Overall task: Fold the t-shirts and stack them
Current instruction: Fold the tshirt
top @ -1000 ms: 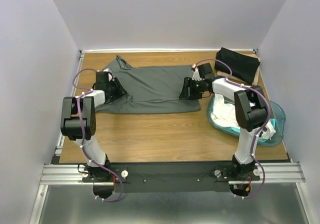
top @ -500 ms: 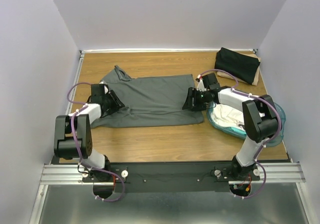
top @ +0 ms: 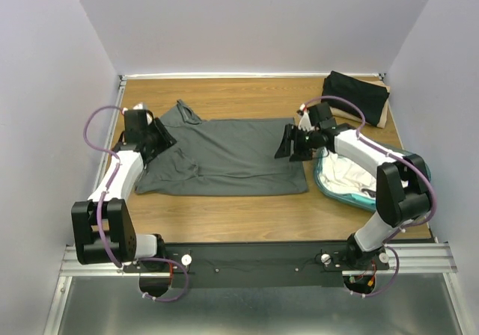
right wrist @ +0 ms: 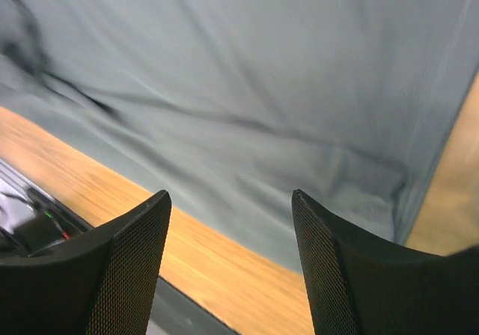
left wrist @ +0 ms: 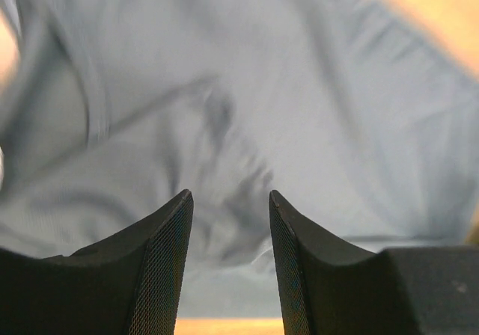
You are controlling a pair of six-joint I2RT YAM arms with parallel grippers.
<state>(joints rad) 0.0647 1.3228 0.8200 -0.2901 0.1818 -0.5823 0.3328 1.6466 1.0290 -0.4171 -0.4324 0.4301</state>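
A dark grey t-shirt (top: 224, 155) lies spread flat on the wooden table (top: 224, 208), its collar end at the left. My left gripper (top: 161, 137) is over its left sleeve end; in the left wrist view (left wrist: 228, 194) it is open, with wrinkled grey fabric (left wrist: 247, 111) below and nothing between the fingers. My right gripper (top: 286, 144) is over the shirt's right hem; in the right wrist view (right wrist: 228, 193) it is open and empty above the shirt's edge (right wrist: 262, 88). A folded black t-shirt (top: 355, 96) lies at the back right. White t-shirts (top: 344, 172) fill the tub.
The translucent teal tub (top: 338, 192) stands at the right, partly under my right arm. A tan board (top: 384, 109) lies under the black shirt. White walls close in the table on three sides. Bare wood shows in front of the grey shirt.
The grey shirt has been drawn toward the near edge and lies flatter and wider. My left arm has swung out to the left; my right elbow has swung out to the right.
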